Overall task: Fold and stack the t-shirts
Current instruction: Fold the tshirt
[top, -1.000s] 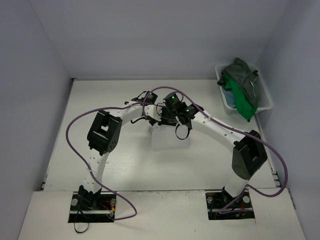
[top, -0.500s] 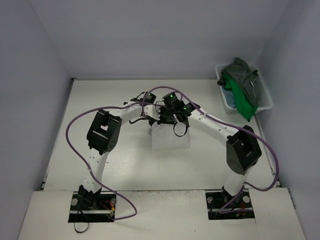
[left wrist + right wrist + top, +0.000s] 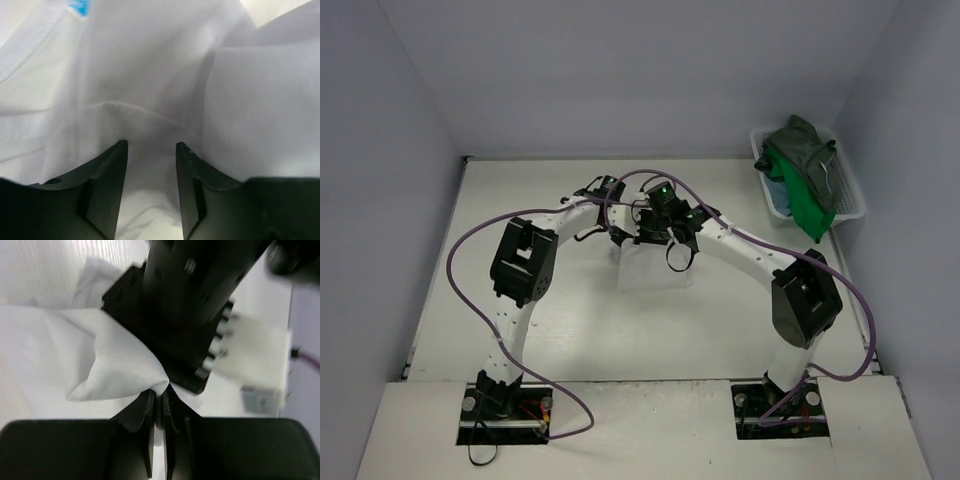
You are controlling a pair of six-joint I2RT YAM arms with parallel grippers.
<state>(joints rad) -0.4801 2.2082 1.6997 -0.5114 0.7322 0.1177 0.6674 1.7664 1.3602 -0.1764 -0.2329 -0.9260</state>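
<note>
A white t-shirt (image 3: 655, 272) lies partly folded at the table's centre, and both grippers meet over its far edge. My left gripper (image 3: 618, 233) is open: in the left wrist view its fingers (image 3: 151, 146) stand apart over rumpled white cloth (image 3: 150, 75) that carries a blue label (image 3: 79, 6). My right gripper (image 3: 159, 391) is shut on a pinched fold of the white t-shirt (image 3: 100, 355), lifted just off the table. A dark grey-green t-shirt (image 3: 805, 145), a bright green one (image 3: 807, 207) and a teal-blue one (image 3: 778, 196) sit piled at the back right.
The white mesh basket (image 3: 758, 140) holding the coloured shirts stands in the back right corner against the wall. The left arm's black wrist (image 3: 190, 305) fills the right wrist view, right in front of my right fingers. Purple cables loop beside both arms.
My left gripper has opened and let go of the white cloth. Both wrists and the shirt's held edge have shifted slightly towards the back left.
</note>
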